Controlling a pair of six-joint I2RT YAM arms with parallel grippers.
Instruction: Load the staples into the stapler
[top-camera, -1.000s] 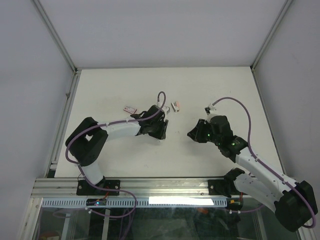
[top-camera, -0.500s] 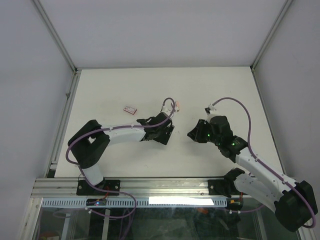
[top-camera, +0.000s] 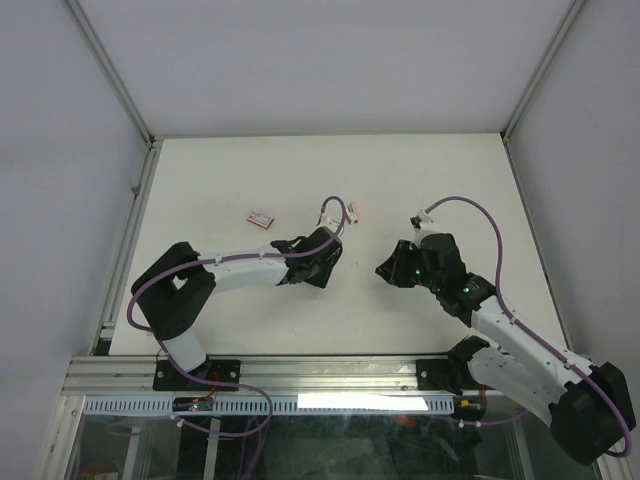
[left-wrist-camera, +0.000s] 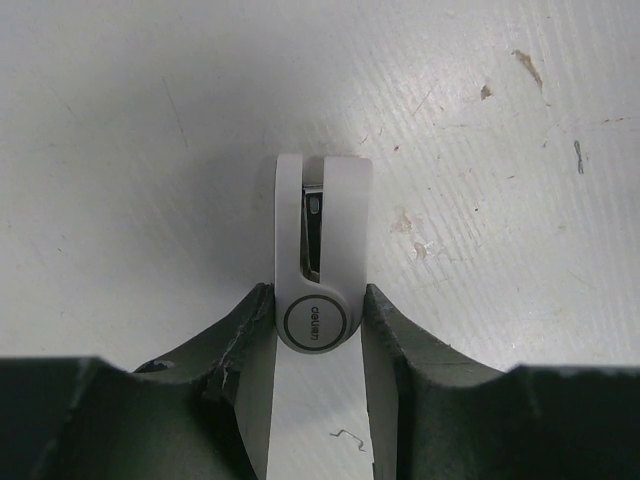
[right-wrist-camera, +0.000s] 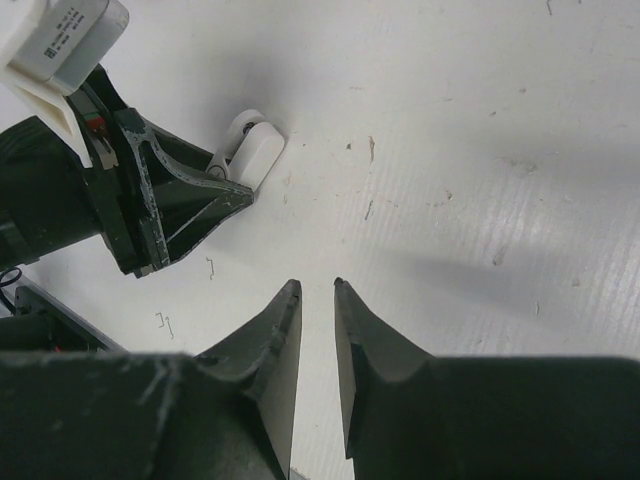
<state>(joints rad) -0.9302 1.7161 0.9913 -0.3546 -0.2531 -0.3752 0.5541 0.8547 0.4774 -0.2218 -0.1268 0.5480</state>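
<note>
The stapler (left-wrist-camera: 322, 240) lies on the table showing its white side and round hinge cap. It is hidden under my left gripper in the top view (top-camera: 352, 209) and shows white in the right wrist view (right-wrist-camera: 252, 150). My left gripper (left-wrist-camera: 318, 300) is shut on its hinge end, one finger on each side, and appears in the top view (top-camera: 338, 228). The red-and-white staple box (top-camera: 262, 217) lies to the left, apart from both arms. I see no staple strip. My right gripper (right-wrist-camera: 314, 286) hovers empty, jaws a narrow gap apart, right of the stapler (top-camera: 384, 268).
Loose single staples lie on the white table: one between my left fingers (left-wrist-camera: 347, 437), two near the left arm (right-wrist-camera: 210, 266) (right-wrist-camera: 165, 324). The table has small marks and scratches. White walls and metal rails enclose it.
My left gripper has shifted slightly and is closed on the stapler's hinge end. The right arm has not moved.
</note>
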